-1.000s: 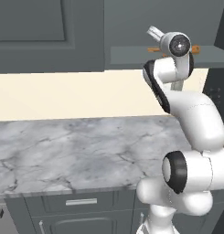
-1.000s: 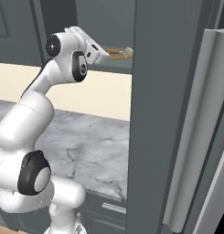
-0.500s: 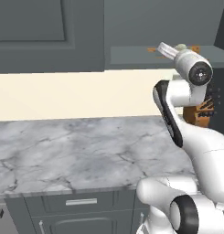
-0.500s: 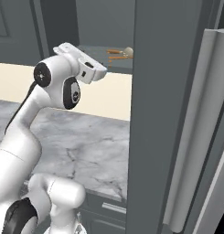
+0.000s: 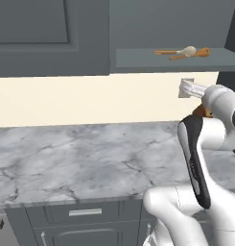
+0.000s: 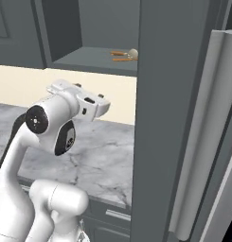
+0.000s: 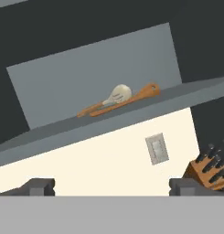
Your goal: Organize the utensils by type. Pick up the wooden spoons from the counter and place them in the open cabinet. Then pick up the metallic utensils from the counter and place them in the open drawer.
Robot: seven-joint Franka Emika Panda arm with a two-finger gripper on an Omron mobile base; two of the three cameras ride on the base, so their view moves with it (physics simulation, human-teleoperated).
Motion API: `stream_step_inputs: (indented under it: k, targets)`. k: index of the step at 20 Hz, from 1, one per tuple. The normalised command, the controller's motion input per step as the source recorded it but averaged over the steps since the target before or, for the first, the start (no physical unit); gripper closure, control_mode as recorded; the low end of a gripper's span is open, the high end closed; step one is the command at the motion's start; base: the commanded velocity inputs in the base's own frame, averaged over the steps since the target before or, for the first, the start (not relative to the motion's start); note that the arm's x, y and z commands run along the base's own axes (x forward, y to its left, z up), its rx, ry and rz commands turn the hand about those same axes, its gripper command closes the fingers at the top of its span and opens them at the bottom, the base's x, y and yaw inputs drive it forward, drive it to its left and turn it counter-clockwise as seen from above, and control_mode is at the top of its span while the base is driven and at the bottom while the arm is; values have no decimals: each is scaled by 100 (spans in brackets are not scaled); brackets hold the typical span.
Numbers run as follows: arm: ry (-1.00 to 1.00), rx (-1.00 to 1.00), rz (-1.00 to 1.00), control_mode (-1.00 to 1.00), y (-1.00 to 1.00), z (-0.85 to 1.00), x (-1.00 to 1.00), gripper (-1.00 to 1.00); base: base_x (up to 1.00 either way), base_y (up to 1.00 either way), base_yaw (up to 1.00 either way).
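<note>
Both wooden spoons lie side by side on the shelf of the open cabinet [image 5: 152, 60]: the one with the cream bowl [image 7: 120, 94] and the all orange-brown one [image 7: 140, 96], also seen as a pair [image 5: 183, 52] [image 6: 124, 55]. My gripper [image 7: 112, 187] hangs below and in front of that shelf, open, with nothing between its widely parted fingertips [image 7: 38, 186]. The hand [image 5: 187, 88] [image 6: 89, 92] is over the marble counter [image 5: 90, 153], facing the cream wall. The metallic utensils are out of view.
A knife block [image 7: 209, 169] with black handles stands by the wall, right of a wall socket [image 7: 157, 148]. A tall dark grey panel [image 6: 169, 118] and a pale fridge side [image 6: 207, 142] rise at the right. Lower drawer fronts [image 5: 85, 211] are closed.
The hand has drawn back and dropped from the cabinet shelf to below it, jaws still open. The spoons stay on the shelf.
</note>
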Motion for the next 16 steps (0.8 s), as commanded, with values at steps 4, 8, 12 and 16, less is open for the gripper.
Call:
stream_step_inputs:
  k: [4, 8, 12, 16]
  targets:
    - [27, -13, 0, -100, 0, -60, -100, -100, 0, 0, 0]
    - [47, -19, 0, -100, 13, -26, -72, -100, 0, 0, 0]
    - [74, -45, 4, -100, 45, -30, -5, -100, 0, 0, 0]
    - [73, -45, 12, -100, 61, -57, 13, -100, 0, 0, 0]
